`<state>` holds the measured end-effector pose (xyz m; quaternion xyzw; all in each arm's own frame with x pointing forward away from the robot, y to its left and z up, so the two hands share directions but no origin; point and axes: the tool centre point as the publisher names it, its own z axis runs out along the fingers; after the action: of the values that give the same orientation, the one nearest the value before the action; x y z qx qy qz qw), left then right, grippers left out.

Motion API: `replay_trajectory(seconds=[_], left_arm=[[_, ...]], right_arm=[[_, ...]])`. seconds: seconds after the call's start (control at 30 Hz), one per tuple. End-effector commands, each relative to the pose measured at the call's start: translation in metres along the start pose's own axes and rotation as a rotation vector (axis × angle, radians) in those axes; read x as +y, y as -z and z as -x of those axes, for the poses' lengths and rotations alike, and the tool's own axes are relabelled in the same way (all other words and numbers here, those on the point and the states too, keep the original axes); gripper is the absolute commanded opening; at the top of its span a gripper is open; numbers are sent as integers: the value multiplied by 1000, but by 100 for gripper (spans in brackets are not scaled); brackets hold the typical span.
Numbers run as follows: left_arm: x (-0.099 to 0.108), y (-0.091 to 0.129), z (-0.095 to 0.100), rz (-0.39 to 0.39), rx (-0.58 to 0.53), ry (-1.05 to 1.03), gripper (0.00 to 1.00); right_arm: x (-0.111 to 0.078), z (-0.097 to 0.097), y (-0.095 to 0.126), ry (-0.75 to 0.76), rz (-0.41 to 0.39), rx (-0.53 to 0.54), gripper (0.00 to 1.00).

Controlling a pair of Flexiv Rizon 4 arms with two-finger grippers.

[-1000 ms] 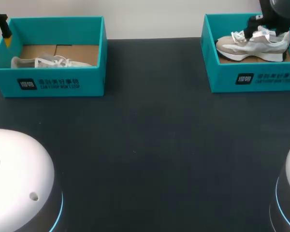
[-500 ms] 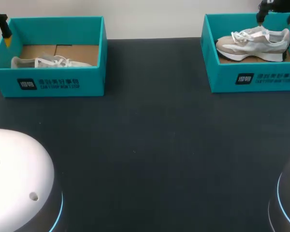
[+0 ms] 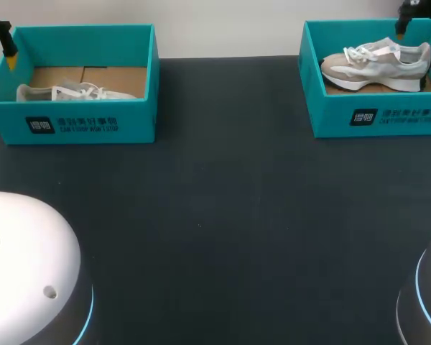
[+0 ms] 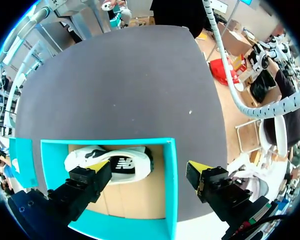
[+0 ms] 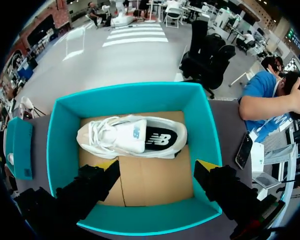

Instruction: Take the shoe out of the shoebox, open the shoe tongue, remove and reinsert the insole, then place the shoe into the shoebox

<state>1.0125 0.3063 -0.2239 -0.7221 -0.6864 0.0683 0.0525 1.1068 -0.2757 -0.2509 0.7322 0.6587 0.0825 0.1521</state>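
Two teal shoeboxes stand at the table's back. The left shoebox [image 3: 75,115] holds a white shoe [image 3: 72,92] lying low against its front wall. The right shoebox [image 3: 373,115] holds a grey and white shoe [image 3: 377,63], upright on its sole. My left gripper [image 4: 149,167] hangs open above the left shoebox [image 4: 171,185], over its shoe [image 4: 112,164]. High over the right shoebox [image 5: 210,140], my right gripper [image 5: 157,165] is open and empty, with the shoe [image 5: 132,137] ahead of its fingertips. In the head view only a yellow-tipped black finger of the left gripper [image 3: 9,52] shows.
The dark table [image 3: 215,201] stretches between and in front of the boxes. My arms' two white bases [image 3: 29,266] [image 3: 427,302] fill the near corners. Cardboard lines both box floors [image 5: 150,182].
My right gripper has moved back off the grey and white shoe, which stays in the right box. The left arm has not moved.
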Motion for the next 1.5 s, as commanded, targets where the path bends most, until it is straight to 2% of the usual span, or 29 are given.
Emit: replay_trajectory(seconds=[0.03,0.17,0.23,0.33,0.4,0.47,0.53,0.6,0.73,0.8,0.83,0.97,1.07,1.2,1.33,1.37,1.4,1.5], left_arm=[[-1,0,0,2,2,-1,100],[-1,0,0,2,2,-1,100],[-1,0,0,2,2,-1,100],[-1,0,0,2,2,-1,100],[-1,0,0,2,2,-1,100],[-1,0,0,2,2,-1,100],[-1,0,0,2,2,-1,100],[-1,0,0,2,2,-1,100],[-1,0,0,2,2,-1,100],[-1,0,0,2,2,-1,100],[-1,0,0,2,2,-1,100],[-1,0,0,2,2,-1,100],[-1,0,0,2,2,-1,100],[-1,0,0,2,2,-1,100],[-1,0,0,2,2,-1,100],[-1,0,0,2,2,-1,100],[-1,0,0,2,2,-1,100],[-1,0,0,2,2,-1,100]], right_arm=[[14,10,-30,-19,-94,2,94],[18,16,-44,-31,-106,-8,98],[20,19,-49,-34,-109,-16,88],[25,23,-58,-33,-114,-29,87],[27,26,-65,-46,-117,-30,73],[28,29,-72,-54,-120,-32,66],[28,32,-77,-60,-122,-37,65],[29,35,-84,-60,-127,-43,57],[28,38,-93,-66,-138,-48,61],[27,39,-98,-64,-144,-49,59],[27,40,-100,-65,-146,-50,62],[27,41,-108,-64,-157,-47,58],[28,41,-114,-54,-168,-50,50],[27,43,-121,-39,-193,-61,48],[24,44,-128,-28,-216,-70,32],[23,44,-128,-29,-216,-71,8],[23,45,-128,-32,-215,-75,2],[21,48,-128,-29,-216,-79,0]])
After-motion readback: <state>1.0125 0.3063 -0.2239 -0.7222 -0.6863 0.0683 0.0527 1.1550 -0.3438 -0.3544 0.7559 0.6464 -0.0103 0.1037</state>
